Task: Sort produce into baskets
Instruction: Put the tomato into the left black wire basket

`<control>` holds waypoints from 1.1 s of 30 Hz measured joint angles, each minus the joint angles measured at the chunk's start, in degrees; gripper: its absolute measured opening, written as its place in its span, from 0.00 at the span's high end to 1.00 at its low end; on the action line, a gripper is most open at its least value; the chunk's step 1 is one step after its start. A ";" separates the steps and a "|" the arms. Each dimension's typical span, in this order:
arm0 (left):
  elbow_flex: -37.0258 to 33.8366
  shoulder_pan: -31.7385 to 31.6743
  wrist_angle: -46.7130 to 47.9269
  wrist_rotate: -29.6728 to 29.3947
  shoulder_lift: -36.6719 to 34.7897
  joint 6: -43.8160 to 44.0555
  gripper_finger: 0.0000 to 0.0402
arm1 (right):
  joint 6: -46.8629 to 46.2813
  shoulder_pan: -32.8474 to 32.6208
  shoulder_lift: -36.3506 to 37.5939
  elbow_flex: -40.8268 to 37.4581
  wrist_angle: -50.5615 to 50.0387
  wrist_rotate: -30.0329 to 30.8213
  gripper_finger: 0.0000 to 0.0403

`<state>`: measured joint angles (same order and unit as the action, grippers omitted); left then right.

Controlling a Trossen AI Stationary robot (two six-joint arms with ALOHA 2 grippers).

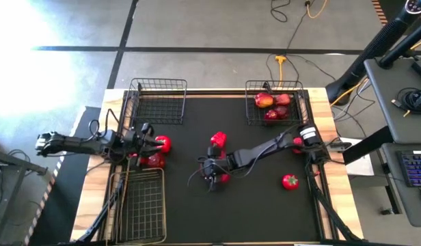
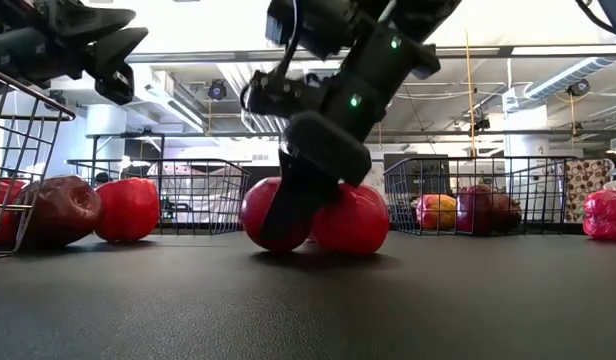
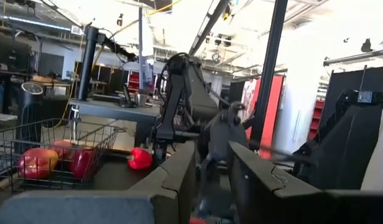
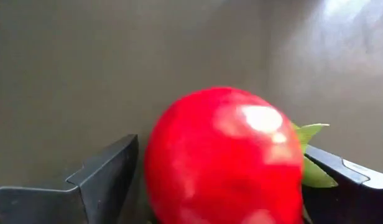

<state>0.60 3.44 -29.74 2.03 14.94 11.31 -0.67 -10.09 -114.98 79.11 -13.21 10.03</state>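
- Straddling a red tomato (image 4: 226,155) with my right gripper (image 1: 214,179) near the middle of the black mat (image 1: 265,205); fingers (image 4: 98,180) stand wide on either side of it, down at the surface. I cannot tell whether they press it yet.
- Green leaf shows at the tomato's side in the right wrist view. A second red piece (image 2: 353,220) sits just beside it in the low view.
- My left gripper (image 1: 147,140) hangs above the mat's left side, nearly closed, nothing in it. Red produce (image 1: 156,160) lies just below it.
- Far-right basket (image 1: 251,102) holds apples (image 1: 265,101), red and yellowish. Far-left basket (image 1: 159,85) and the longer near-left basket (image 1: 159,205) show no fruit.
- Loose pieces: a bell pepper (image 1: 218,140) mid-mat, a tomato with green top (image 1: 290,181) toward the right.
- Mat lies on a light wooden table (image 1: 94,205).
- Room: grey floor (image 1: 197,27) with dark lines, yellow cable (image 1: 282,65), desk with keyboard (image 1: 415,167) at right; bright workshop behind.
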 joint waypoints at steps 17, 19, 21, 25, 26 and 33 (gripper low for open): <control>-0.04 14.19 -15.89 0.50 11.45 0.32 0.81 | -3.20 0.18 1.20 11.64 -9.24 0.41 0.36; -0.04 16.83 -17.47 0.54 12.53 -1.33 0.81 | -1.57 0.18 1.20 14.06 -9.28 0.28 0.36; -0.04 19.30 -18.45 0.54 13.02 -3.06 0.81 | -0.64 0.15 1.20 16.03 -9.55 0.23 0.35; -0.07 23.42 -18.92 0.55 13.23 -5.23 0.81 | -0.21 -0.19 1.20 18.01 -10.62 0.23 0.35; -0.03 24.16 -18.88 0.55 13.23 -5.74 0.81 | -0.23 -0.38 1.20 18.11 -10.59 0.23 0.36; 1.32 26.31 -18.75 0.56 15.16 -6.62 0.81 | -3.55 -1.57 0.83 17.68 -8.38 0.43 0.36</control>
<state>1.92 29.75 -48.49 2.59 30.10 4.69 -4.23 -11.66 -114.15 96.79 -21.59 10.46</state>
